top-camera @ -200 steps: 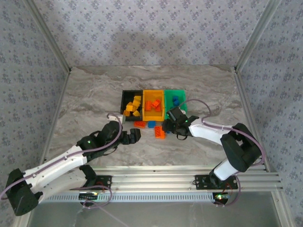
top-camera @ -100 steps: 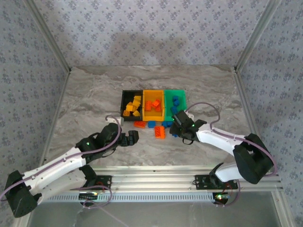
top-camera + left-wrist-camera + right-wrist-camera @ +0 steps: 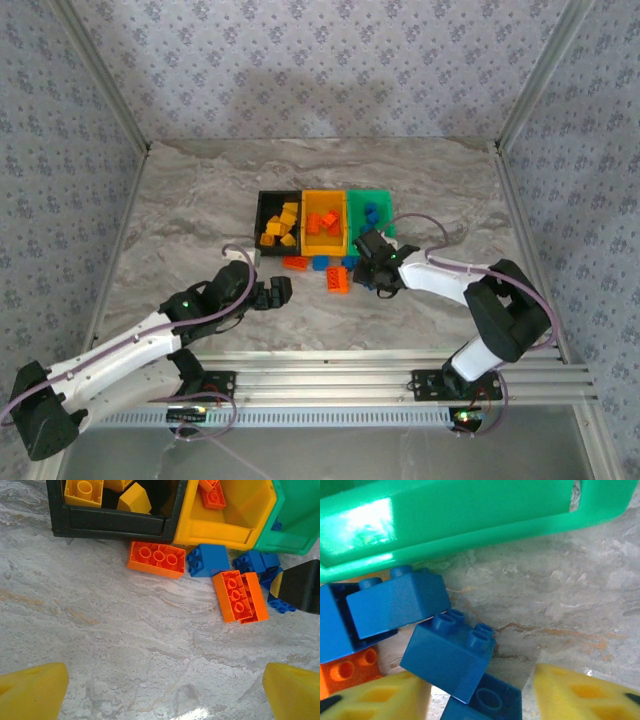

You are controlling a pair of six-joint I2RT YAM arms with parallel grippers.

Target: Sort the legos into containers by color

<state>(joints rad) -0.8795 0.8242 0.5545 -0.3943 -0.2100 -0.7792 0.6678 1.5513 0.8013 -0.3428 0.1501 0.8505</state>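
- The containers stand joined in a row. The black bin (image 3: 115, 525) holds yellow legos (image 3: 82, 490), the yellow-orange bin (image 3: 220, 530) holds orange-red legos (image 3: 212, 495), and the green bin (image 3: 470, 520) holds blue legos (image 3: 370, 212).
- Loose bricks lie on the table (image 3: 125, 630) just in front of the bins: a flat orange-red brick (image 3: 156, 559), a blue block (image 3: 207, 559) and an orange-red pair (image 3: 240, 596) (side by side, touching).
- My right tool (image 3: 480, 695) straddles a blue brick (image 3: 447, 655) beside the green bin. Its jaws are partly apart and one pad is clear of the brick.
- My left tool (image 3: 162, 687) is spread wide and empty, over bare table near the loose bricks.
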